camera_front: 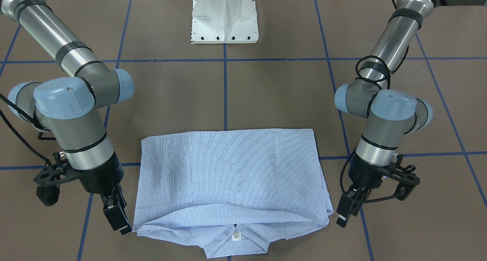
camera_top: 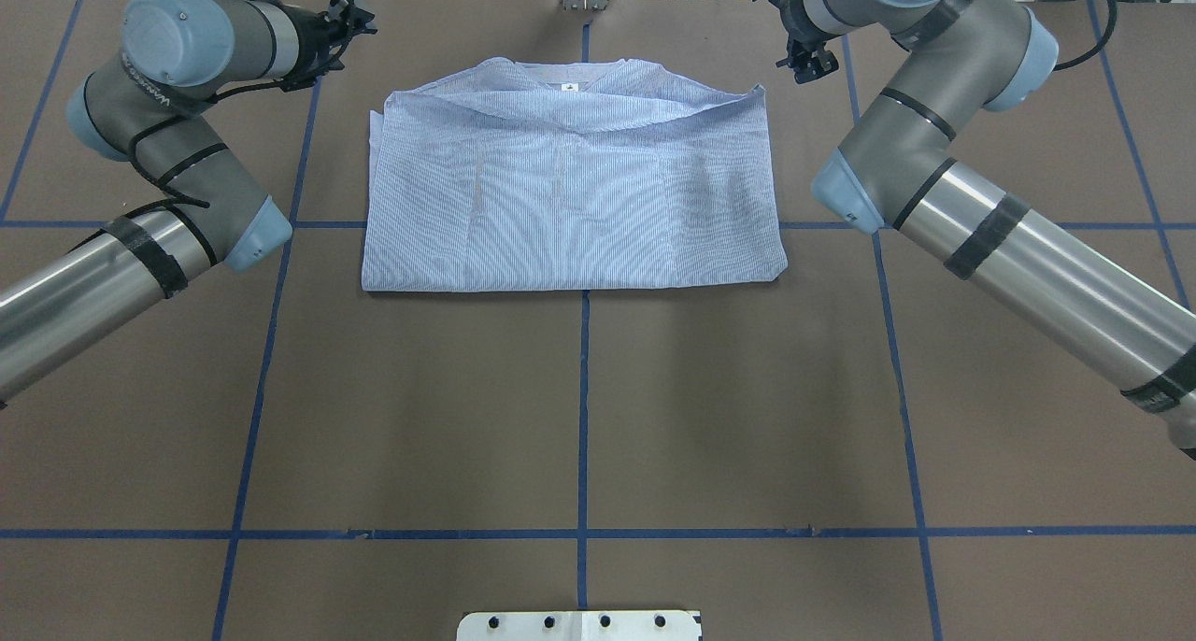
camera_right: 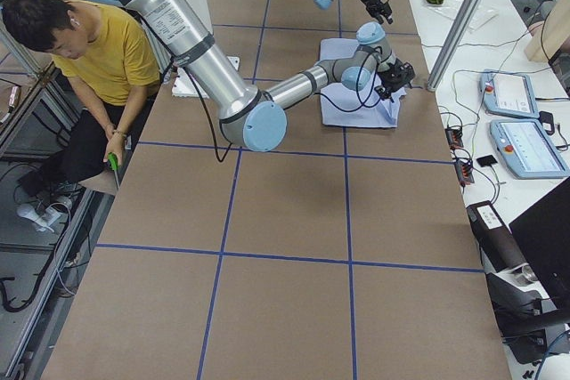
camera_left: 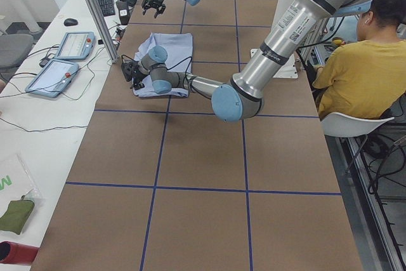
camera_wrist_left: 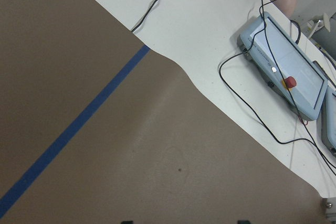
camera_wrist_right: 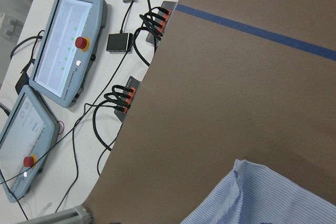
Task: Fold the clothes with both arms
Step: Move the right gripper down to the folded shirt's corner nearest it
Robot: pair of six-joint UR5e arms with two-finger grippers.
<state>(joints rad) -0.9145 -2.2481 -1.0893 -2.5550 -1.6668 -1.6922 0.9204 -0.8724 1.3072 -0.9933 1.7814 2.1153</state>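
Beneath the right wrist camera, not the left, shirt shows.

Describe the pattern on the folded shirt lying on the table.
The shirt has fine light blue and white stripes, clearest in the exterior front-facing view.

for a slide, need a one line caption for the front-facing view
Folded striped shirt, collar nearest the camera, flanked by the left end effector and right end effector at its near corners.
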